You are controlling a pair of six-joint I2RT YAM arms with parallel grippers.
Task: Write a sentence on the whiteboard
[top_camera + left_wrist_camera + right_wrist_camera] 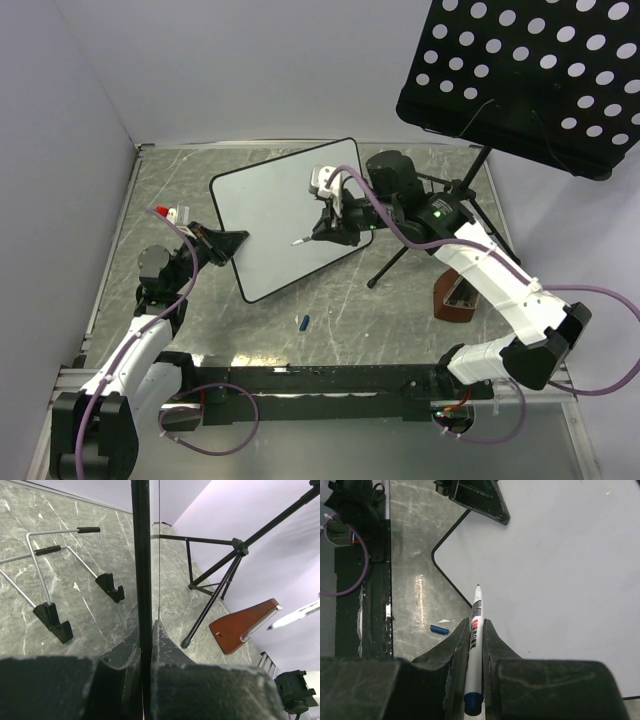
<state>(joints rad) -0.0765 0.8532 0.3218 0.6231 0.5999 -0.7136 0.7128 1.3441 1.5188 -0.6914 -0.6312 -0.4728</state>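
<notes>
Whiteboard [275, 210] is seen mid-counter, rotated so its corners point away, surface blank; no sentence is seen on it yet. Its left edge is clamped by the left tool [228, 243], jaws nearly closed on the thin black rim, which shows edge-on in the left wrist view. A marker [475, 630] is gripped along its barrel by the right tool [328, 228], closed on it, uncapped tip forward. The tip is above the board near its lower rim; contact cannot be told.

Risks, judged:
- Board is held at one edge only, so pen pressure could pivot or flex it and smear strokes.
- Tip sits near the rim, so a stroke started here could run off onto the counter [400, 330].
- Marker could slide back between the fingers if pressed hard.
- Right forearm is close to the music stand [520, 80] legs, so a wide sweep could snag them.

Pose: left arm is reached forward from its base, wrist turned so the jaws straddle the rim. Right arm is bent at the elbow and folded back across, wrist angled down over the board.

Blue cap [304, 322] lies loose near the board. Brown metronome [455, 300] stands at the right. A wire easel [65, 575] is seen beside the board edge; support cannot be told.
</notes>
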